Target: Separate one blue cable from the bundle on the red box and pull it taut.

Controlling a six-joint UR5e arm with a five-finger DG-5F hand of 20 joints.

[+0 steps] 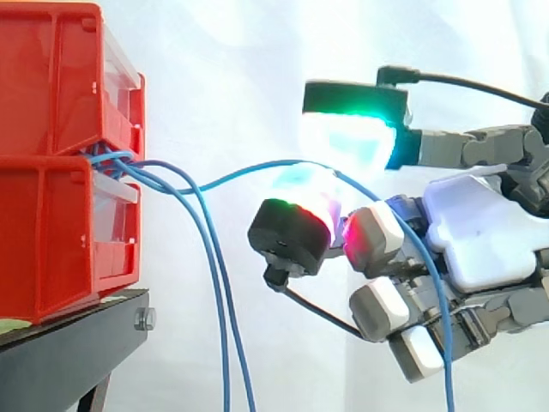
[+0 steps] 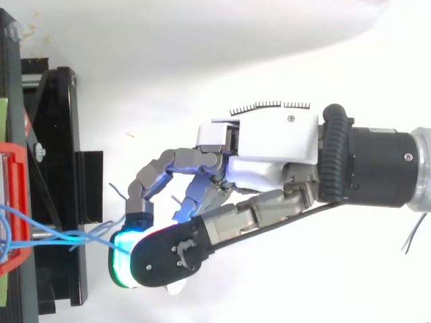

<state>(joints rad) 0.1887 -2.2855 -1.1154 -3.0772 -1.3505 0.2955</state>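
Two red bins stand stacked at the left, the upper bin [image 1: 51,77] resting on the lower bin [image 1: 51,240], which sits on the black worktop [image 1: 60,360]. Behind everything hangs the white curtain [image 1: 223,69]. A bundle of blue cables [image 1: 111,159] comes out of the seam between the two bins at their right face. Just right of the bins most of the bundle drops away as hanging strands [image 1: 219,326] that run down past the worktop's edge to the bottom of the side view.

One blue cable [image 1: 249,172] leaves the bundle and heads right on its own. It dips a little, so it is slack, then climbs in a shallow arc to the hand [image 1: 480,232]. There it passes between two glowing fingers: an upper pad [image 1: 347,137] lit green and cyan, and a lower pad [image 1: 296,225] lit red and cyan. These two close narrowly on the cable from above and below and pinch it. The remaining fingers curl loosely below and to the right. Beyond the pinch the cable bends down in front of those curled fingers and hangs to the bottom edge.

From above, the same cable [image 2: 67,237] runs from the lower bin [image 2: 13,202] at the left edge, over the worktop [image 2: 60,168], to the glowing pads, with the hand [image 2: 269,145] reaching in from the right.
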